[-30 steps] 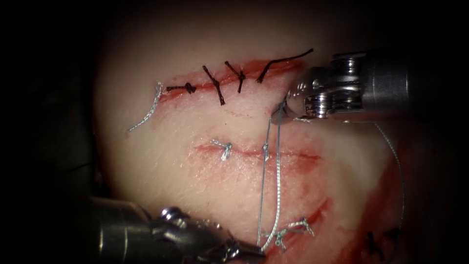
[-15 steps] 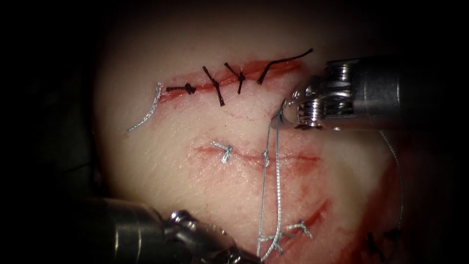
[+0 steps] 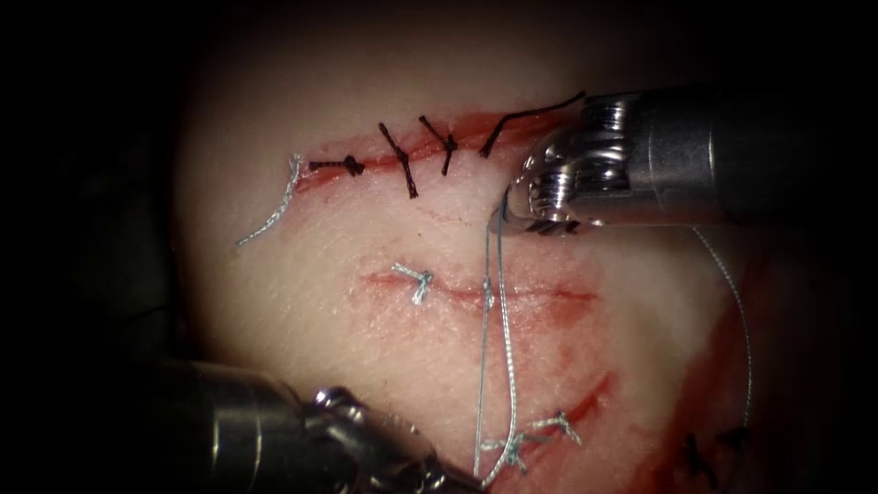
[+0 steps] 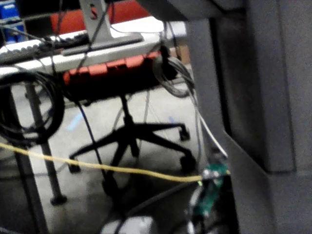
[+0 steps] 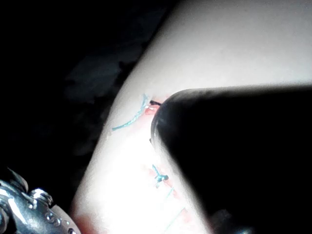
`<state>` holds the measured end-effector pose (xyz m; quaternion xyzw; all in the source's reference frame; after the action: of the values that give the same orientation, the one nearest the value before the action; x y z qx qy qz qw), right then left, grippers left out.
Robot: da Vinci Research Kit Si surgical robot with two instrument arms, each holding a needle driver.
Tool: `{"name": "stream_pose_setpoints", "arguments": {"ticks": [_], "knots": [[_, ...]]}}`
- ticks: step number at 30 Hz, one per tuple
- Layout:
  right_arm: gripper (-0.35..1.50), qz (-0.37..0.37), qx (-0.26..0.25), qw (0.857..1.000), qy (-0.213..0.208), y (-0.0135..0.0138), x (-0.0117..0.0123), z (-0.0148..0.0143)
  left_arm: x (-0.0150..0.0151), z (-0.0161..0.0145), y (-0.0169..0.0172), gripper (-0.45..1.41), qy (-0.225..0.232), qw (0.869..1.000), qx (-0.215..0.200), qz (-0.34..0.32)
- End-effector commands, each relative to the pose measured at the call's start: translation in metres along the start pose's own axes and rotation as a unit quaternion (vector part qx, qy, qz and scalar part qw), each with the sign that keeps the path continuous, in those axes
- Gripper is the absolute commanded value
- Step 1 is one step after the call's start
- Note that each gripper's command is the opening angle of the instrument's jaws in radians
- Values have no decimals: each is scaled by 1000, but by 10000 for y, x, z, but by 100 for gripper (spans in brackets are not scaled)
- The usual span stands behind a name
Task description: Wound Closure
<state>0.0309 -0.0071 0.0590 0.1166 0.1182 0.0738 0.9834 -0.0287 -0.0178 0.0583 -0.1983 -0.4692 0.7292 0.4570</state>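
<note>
Right tool (image 3: 512, 206) comes in from three o'clock across the tissue (image 3: 366, 238) and its tip pinches the pale thread (image 3: 503, 320) below the right part of the upper cut (image 3: 412, 155), which carries dark stitches (image 3: 402, 160). From that grip two strands run down toward six o'clock, crossing the middle cut (image 3: 540, 293) beside a pale knot (image 3: 418, 279). They end at the left tool (image 3: 448, 480), which lies at seven o'clock with its tip at the picture's lower edge; whether it grips the strands cannot be told. More thread (image 3: 736, 320) curves down from under the right tool's shaft toward four o'clock. A loose cut end (image 3: 274, 206) lies at nine o'clock of the upper cut. Red fluid (image 3: 567, 316) stains the tissue around the middle cut. The needle's place cannot be made out.
</note>
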Motion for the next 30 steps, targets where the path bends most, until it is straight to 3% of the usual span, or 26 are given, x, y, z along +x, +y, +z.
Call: {"name": "stream_pose_setpoints", "arguments": {"ticks": [1, 4, 7, 8, 10, 13, 15, 19, 22, 25, 27, 28, 29, 30], "knots": [[-35, 0, -1, 1000, 1, 5, 6, 3, 0, 7, -2, -45, 0, 1000, 0, -2], [-35, -2, -4, 1000, -3, 6, 4, 2, 2, 6, -1, -45, 1, 1000, 0, -2], [-35, 9, 36, 999, -20, 2, -2, 0, 18, -11, 6, -45, 38, 999, -29, -4], [-13, 7, 37, 999, -20, -1, -3, 0, 28, -23, 9, -45, 57, 997, -48, -5], [96, 4, 42, 999, -17, -6, -7, -4, 44, -44, 14, -45, 86, 994, -63, 3], [131, -20, 44, 999, -1, -17, -14, -17, 64, -73, 16, -45, 150, 986, -77, 5], [136, -18, 43, 999, 23, -24, -19, -29, 74, -86, 11, -45, 182, 979, -90, 2], [126, -6, 62, 994, 85, -32, -31, -61, 83, -100, -4, -45, 222, 972, -79, -6], [118, 12, 49, 991, 123, -36, -40, -85, 89, -106, -17, -45, 250, 966, -70, -22], [114, 58, 27, 985, 159, -42, -45, -105, 97, -111, -28, -45, 276, 957, -87, -27], [77, 98, 23, 976, 191, -49, -47, -112, 104, -117, -33, -45, 291, 950, -105, -31], [10, 127, 24, 966, 223, -53, -47, -115, 108, -119, -35, -45, 298, 947, -114, -32], [-35, 148, 26, 956, 252, -55, -47, -115, 110, -120, -36, -45, 302, 945, -117, -33], [-35, 183, 33, 940, 285, -59, -47, -115, 114, -122, -37, -45, 310, 942, -128, -34]]}}
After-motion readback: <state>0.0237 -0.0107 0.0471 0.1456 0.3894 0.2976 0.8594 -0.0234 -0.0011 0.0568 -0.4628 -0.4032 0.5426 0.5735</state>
